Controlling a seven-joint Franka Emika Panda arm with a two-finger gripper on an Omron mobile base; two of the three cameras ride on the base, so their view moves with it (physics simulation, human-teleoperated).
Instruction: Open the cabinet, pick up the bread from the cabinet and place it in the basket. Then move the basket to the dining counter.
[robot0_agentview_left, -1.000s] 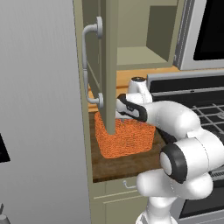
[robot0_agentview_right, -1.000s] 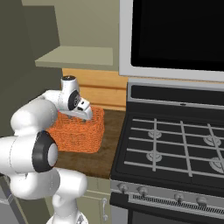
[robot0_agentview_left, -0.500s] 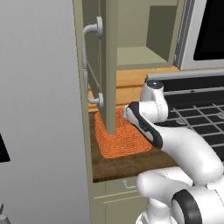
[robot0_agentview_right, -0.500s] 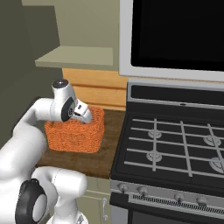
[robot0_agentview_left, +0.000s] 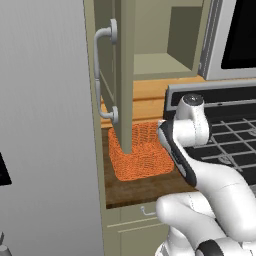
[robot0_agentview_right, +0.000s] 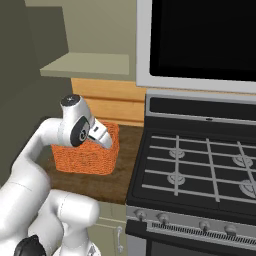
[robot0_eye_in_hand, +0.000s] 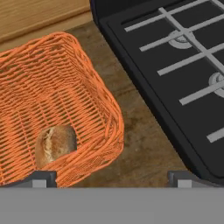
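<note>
The small brown crusty bread roll (robot0_eye_in_hand: 54, 144) lies on the floor of the rectangular bright-orange woven wicker basket (robot0_eye_in_hand: 105, 109), close to the wall nearest the camera on the hand, its long axis running roughly along that wall. The basket itself sits on the short dark wood countertop (robot0_agentview_left: 145, 187), its long side running parallel to the counter's front edge and the pale wooden backsplash (robot0_agentview_right: 107, 102). Just beside the basket stands the black gas stove (robot0_agentview_right: 200, 170) with grey grates. Above the basket, the sage-green cabinet door (robot0_agentview_left: 122, 75) with its curved silver handle (robot0_agentview_left: 102, 75) stands open, showing a bare shelf (robot0_agentview_left: 155, 65). The white arm bends up beside the basket, wrist tilted down over it; the gripper (robot0_eye_in_hand: 111, 177) hangs above the basket's stove-side rim, jaws spread wide, grasping nothing.
</note>
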